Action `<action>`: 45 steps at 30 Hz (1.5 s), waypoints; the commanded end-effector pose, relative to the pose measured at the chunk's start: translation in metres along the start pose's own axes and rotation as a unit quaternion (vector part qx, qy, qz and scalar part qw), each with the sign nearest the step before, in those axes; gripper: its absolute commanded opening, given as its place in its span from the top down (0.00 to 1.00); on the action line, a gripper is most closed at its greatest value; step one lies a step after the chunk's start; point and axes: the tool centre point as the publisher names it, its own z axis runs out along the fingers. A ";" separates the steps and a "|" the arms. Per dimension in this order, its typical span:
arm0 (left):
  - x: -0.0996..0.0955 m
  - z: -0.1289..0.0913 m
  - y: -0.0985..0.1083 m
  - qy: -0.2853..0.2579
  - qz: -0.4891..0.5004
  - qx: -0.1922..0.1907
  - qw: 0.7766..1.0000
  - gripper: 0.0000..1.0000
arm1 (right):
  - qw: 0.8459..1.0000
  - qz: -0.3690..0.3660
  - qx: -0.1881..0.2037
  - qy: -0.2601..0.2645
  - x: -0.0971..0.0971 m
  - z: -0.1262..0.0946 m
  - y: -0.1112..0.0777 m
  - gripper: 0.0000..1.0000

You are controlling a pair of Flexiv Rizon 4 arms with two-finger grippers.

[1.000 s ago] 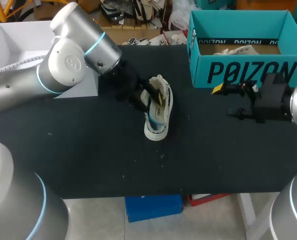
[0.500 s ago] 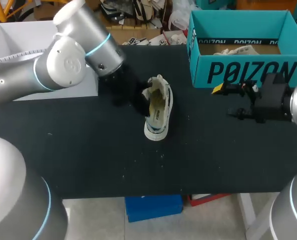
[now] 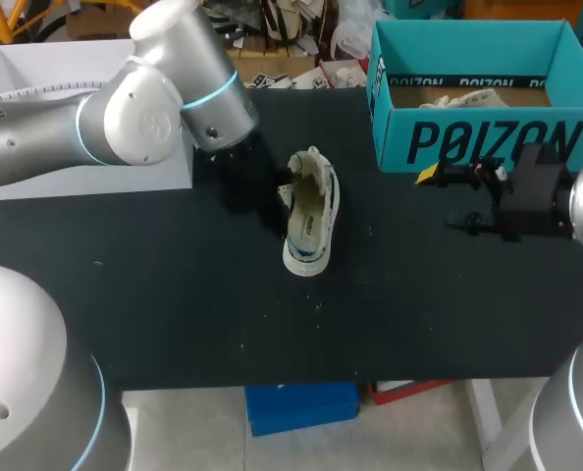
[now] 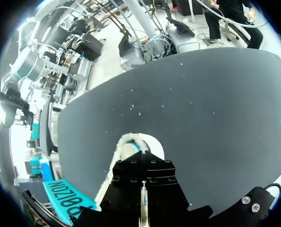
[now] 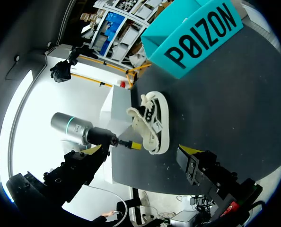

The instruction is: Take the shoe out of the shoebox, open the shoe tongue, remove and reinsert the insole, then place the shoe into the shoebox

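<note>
One shoe (image 3: 310, 218) stands upright on its sole near the middle of the table (image 3: 174, 314), a little toward the far edge, toe toward the far edge. Your left gripper (image 3: 276, 196) is tight against its left side at the opening. It is closed, but you cannot tell from any view whether it grips the tongue or the insole.

Your right gripper (image 3: 447, 199) hangs spread wide and empty near the right edge, well apart from the shoe, so nothing braces it. In my judgement a sideways pull from the left arm could tip the shoe or drag it across the table, and the insole could snag under the tongue.

Count one shoe on the table, one teal shoebox (image 3: 478, 142) at the far right corner with something pale inside that you cannot identify, one white box (image 3: 76, 108) at the far left corner, and two grippers.
</note>
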 end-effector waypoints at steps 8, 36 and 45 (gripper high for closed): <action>-0.008 0.018 0.013 0.023 0.008 -0.014 1.000 1.00 | 1.000 0.000 0.000 -0.001 0.001 0.000 0.000 0.00; 0.000 0.062 0.036 0.092 0.022 -0.012 0.995 1.00 | 1.000 0.000 0.000 -0.001 0.001 0.000 0.000 0.00; -0.005 0.064 0.038 0.099 0.030 -0.014 0.995 1.00 | 1.000 0.000 0.000 -0.001 0.001 0.000 0.000 0.00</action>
